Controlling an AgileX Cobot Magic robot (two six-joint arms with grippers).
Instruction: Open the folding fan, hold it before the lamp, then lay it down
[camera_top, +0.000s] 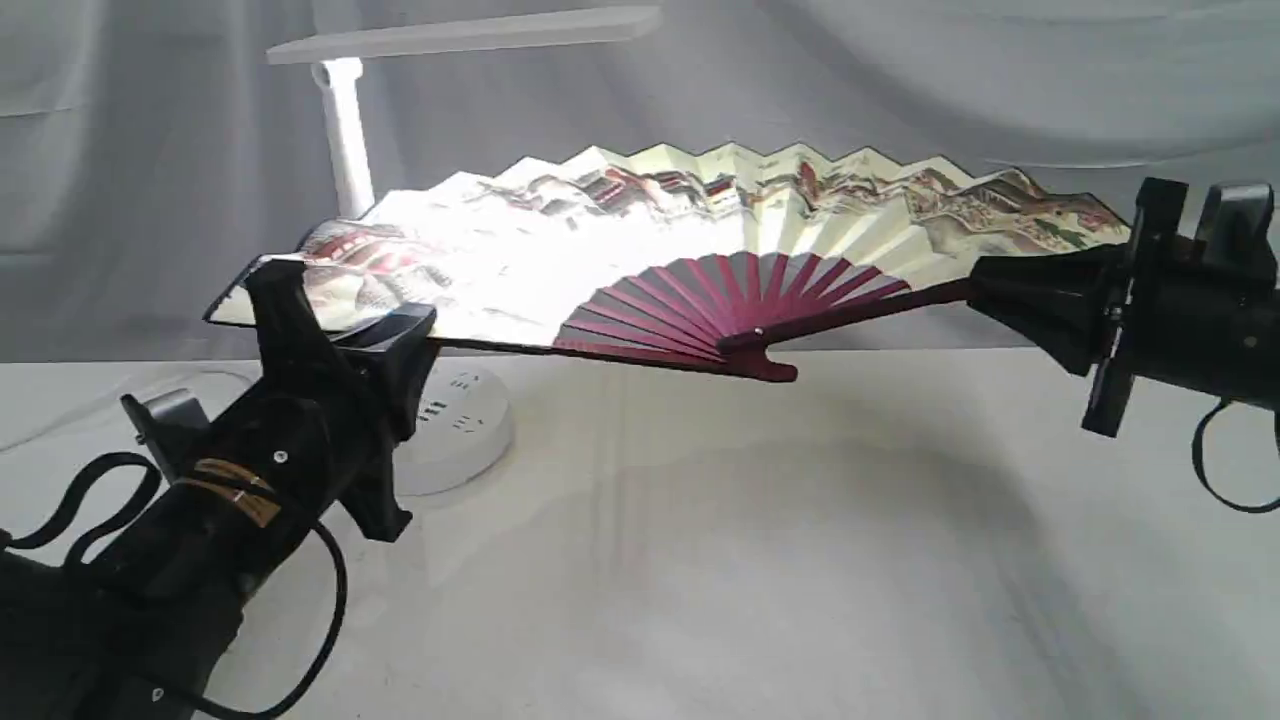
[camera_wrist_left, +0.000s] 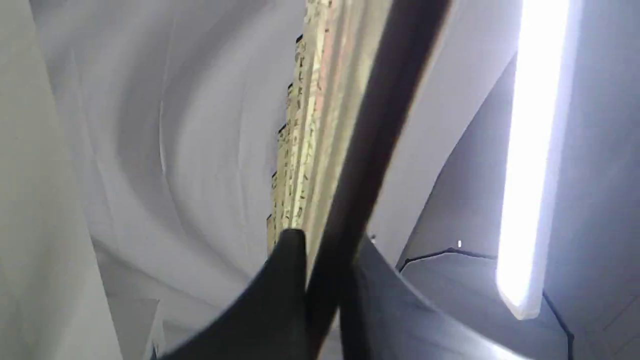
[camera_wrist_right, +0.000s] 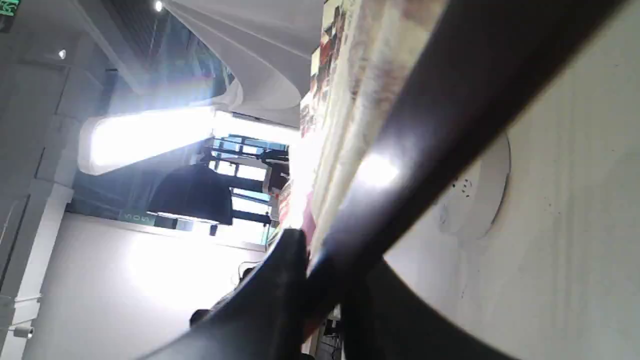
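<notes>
The folding fan (camera_top: 700, 235) is spread wide and held in the air above the table, its painted cream paper lit from behind. My left gripper (camera_top: 345, 330) is shut on its left guard stick (camera_wrist_left: 365, 165), and my right gripper (camera_top: 985, 290) is shut on its right guard stick (camera_wrist_right: 450, 115). The maroon ribs meet at the pivot (camera_top: 760, 350), low in the middle. The lamp (camera_top: 345, 130) stands behind the fan's left half, its bar head (camera_top: 470, 35) glowing above and its round base (camera_top: 455, 425) on the table.
The table top is bare and white, and grey drapes hang behind. A pale cable (camera_top: 60, 415) runs from the lamp base toward the left edge. My left arm's black cable (camera_top: 330, 620) loops low at the front left.
</notes>
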